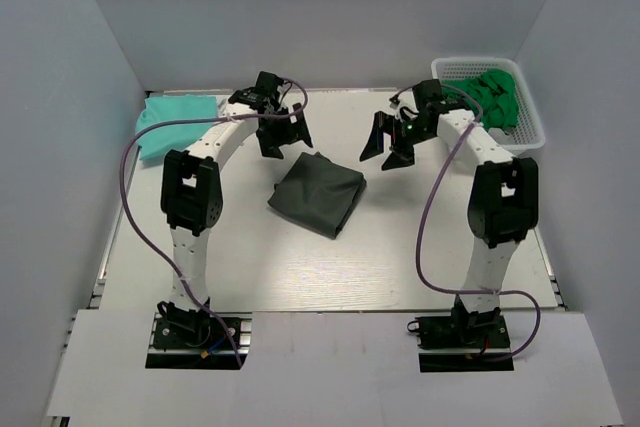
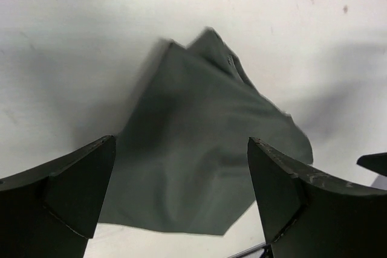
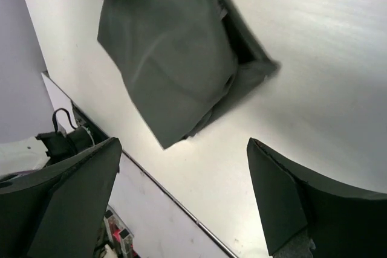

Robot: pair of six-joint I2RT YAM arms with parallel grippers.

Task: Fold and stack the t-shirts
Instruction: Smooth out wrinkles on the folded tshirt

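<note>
Black-fingered left gripper [image 1: 287, 143] and right gripper [image 1: 387, 154] both hang wide open near the folded dark grey-green cloth t-shirt [image 1: 317, 194].

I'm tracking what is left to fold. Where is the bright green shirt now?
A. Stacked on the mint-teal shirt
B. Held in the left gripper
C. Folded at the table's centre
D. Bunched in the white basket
D: the bright green shirt lies crumpled inside the white basket at the far right corner. The dark grey shirt is the one at the centre.
</note>
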